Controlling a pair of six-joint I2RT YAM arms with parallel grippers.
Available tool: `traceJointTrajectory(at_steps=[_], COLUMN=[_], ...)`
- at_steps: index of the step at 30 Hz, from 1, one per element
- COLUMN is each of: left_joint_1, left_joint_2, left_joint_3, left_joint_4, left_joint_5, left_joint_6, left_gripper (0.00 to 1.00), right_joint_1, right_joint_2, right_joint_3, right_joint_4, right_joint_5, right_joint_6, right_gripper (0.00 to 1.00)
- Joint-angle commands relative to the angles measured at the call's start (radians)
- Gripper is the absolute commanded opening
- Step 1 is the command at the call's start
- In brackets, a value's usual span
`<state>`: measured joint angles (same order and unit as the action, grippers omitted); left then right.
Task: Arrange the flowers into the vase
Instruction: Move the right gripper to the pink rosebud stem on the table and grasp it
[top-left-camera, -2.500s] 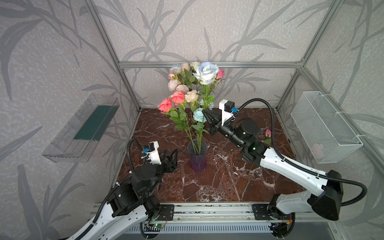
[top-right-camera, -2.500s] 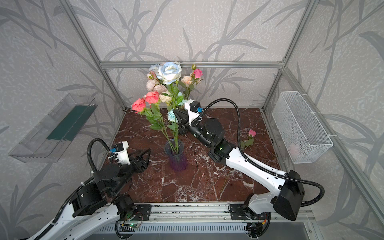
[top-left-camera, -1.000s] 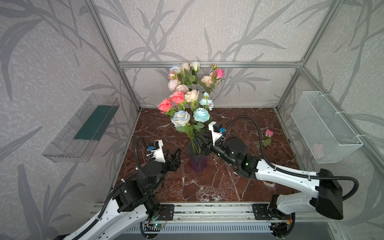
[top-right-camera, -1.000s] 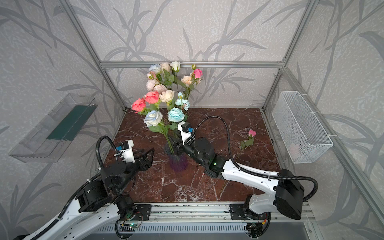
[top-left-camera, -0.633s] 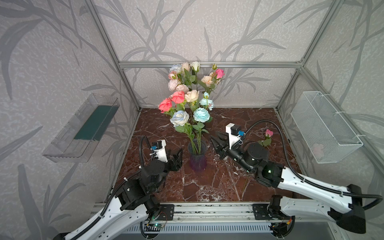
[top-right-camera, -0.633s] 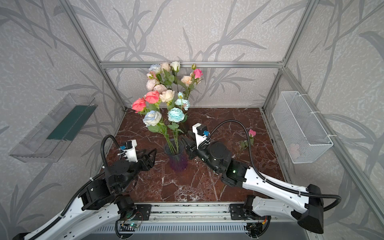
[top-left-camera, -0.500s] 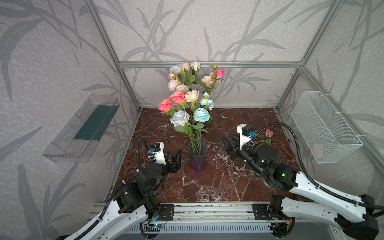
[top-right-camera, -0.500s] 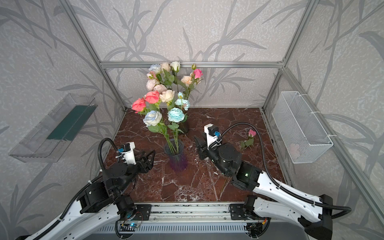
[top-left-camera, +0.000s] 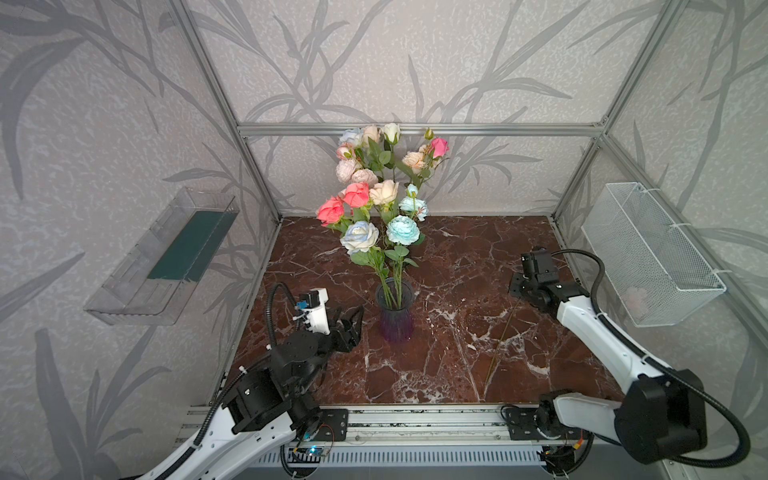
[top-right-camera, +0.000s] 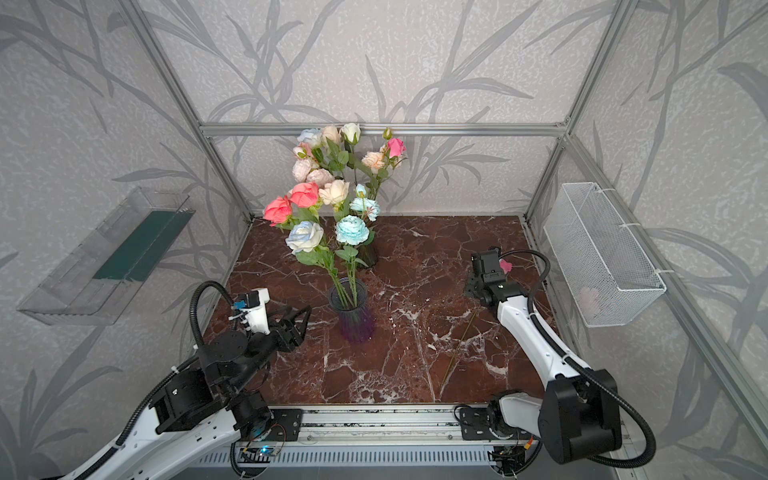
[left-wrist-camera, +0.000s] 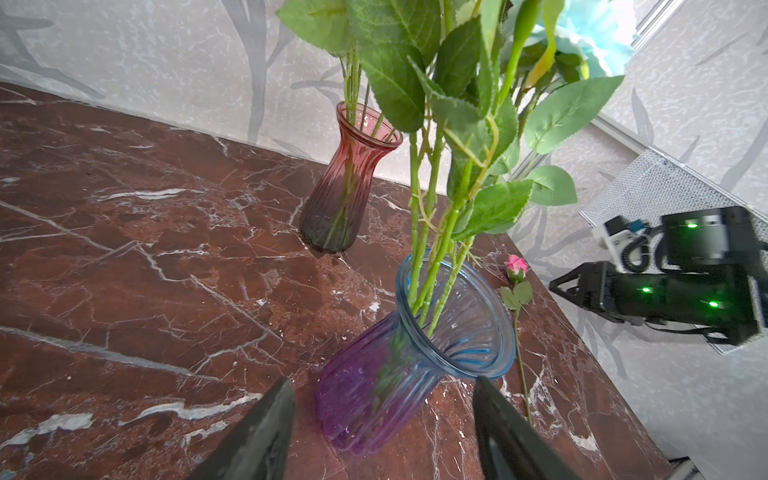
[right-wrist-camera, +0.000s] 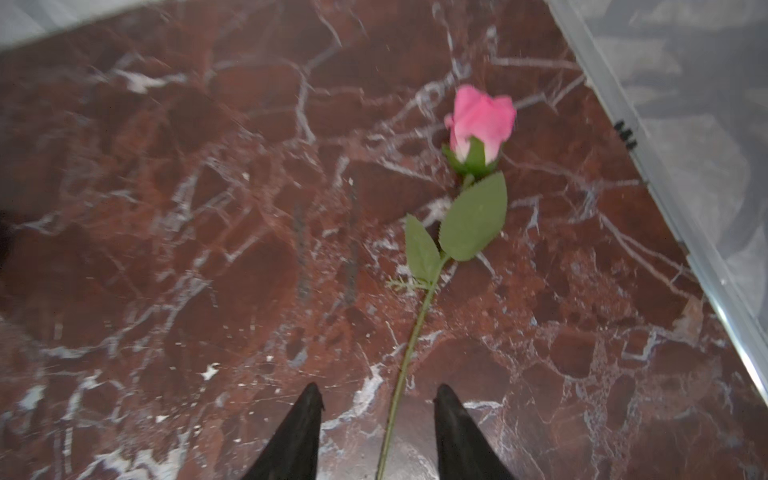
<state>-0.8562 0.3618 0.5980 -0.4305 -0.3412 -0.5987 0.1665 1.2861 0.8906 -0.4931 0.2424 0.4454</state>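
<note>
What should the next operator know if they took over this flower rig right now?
Left claw: open, empty, beside the purple vase, not touching it.
Right claw: open, empty, above the stem of the pink rose, which lies flat on the table near the right wall.
Done: flowers stand in the purple vase, others in the red vase behind it.
To do: grasp the pink rose and put it in a vase.
</note>
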Motion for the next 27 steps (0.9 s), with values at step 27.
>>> traceJointTrajectory(at_steps=[27], left_joint_1=[0.006], left_joint_2=[-0.064], left_joint_3=[-0.070], left_joint_4=[-0.028], left_joint_5=[-0.029], left_joint_6=[-0.029], left_gripper=[0.69], right_joint_1=[-0.077], right_joint_2=[0.340], right_joint_3=[0.049], right_joint_4=[-0.070], right_joint_5=[-0.101], right_joint_6=[0.086], right_gripper=[0.44])
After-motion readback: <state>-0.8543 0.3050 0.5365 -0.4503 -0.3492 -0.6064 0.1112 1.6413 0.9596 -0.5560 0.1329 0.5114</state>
